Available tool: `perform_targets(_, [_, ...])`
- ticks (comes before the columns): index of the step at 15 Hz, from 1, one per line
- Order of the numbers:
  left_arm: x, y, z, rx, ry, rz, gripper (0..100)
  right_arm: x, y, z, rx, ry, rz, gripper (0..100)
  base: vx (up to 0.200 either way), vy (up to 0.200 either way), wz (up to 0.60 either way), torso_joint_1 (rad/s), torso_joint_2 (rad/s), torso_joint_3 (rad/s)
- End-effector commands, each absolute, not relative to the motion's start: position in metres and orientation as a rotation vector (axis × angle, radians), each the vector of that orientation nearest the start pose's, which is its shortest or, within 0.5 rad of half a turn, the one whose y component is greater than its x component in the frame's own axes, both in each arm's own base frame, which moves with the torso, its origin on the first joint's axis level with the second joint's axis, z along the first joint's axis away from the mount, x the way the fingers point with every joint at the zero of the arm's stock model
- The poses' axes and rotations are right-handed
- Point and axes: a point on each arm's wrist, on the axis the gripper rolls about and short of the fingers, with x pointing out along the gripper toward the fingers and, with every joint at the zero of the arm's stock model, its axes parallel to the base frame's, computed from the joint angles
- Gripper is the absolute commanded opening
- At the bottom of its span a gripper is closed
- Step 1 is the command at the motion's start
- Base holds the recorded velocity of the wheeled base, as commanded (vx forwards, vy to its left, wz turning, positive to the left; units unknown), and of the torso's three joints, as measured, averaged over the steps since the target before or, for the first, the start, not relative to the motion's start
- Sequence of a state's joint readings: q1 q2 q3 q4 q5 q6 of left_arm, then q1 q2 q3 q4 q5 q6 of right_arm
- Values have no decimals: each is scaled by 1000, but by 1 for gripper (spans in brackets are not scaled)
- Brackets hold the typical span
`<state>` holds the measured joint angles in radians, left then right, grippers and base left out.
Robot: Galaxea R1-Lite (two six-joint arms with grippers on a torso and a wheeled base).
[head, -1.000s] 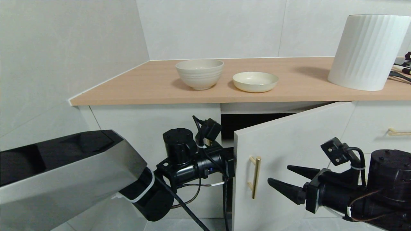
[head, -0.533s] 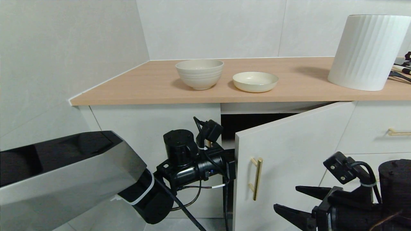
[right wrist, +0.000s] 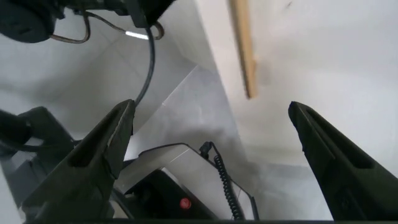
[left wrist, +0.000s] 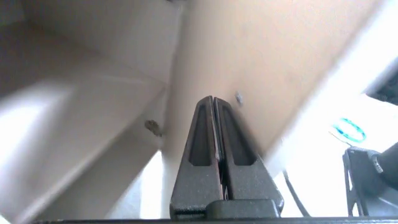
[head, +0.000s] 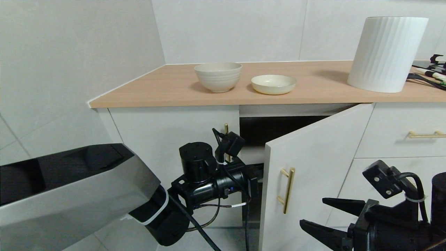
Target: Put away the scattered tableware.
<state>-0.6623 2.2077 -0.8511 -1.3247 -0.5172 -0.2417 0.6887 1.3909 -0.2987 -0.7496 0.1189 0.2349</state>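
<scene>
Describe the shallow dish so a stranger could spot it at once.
Find the wooden countertop above the open cabinet door. Of two cream vessels there, the shallow dish is the right one: low and wide, unlike the deep ribbed bowl.

A half-open cabinet door (head: pixel 313 157) at centre right leaves a dark opening (head: pixel 278 127) mid-frame, with the left gripper (left wrist: pixel 212 102) lodged at its lower left; bare desk (head: pixel 156 90) lies left of the bowl (head: pixel 218 76).
</scene>
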Motion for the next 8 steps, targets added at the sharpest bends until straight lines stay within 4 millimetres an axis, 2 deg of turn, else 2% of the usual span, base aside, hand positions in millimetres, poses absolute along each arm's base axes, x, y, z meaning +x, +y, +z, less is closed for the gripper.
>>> perform_targets(1, [301, -248, 83, -211, 175, -1166, 0, 145, 123, 141, 122, 424, 756, 100, 0, 0, 0, 0, 0, 0])
perform_targets(8, [303, -253, 80, -211, 174, -1174, 0, 145, 123, 141, 122, 426, 755, 100, 0, 0, 0, 0, 0, 0])
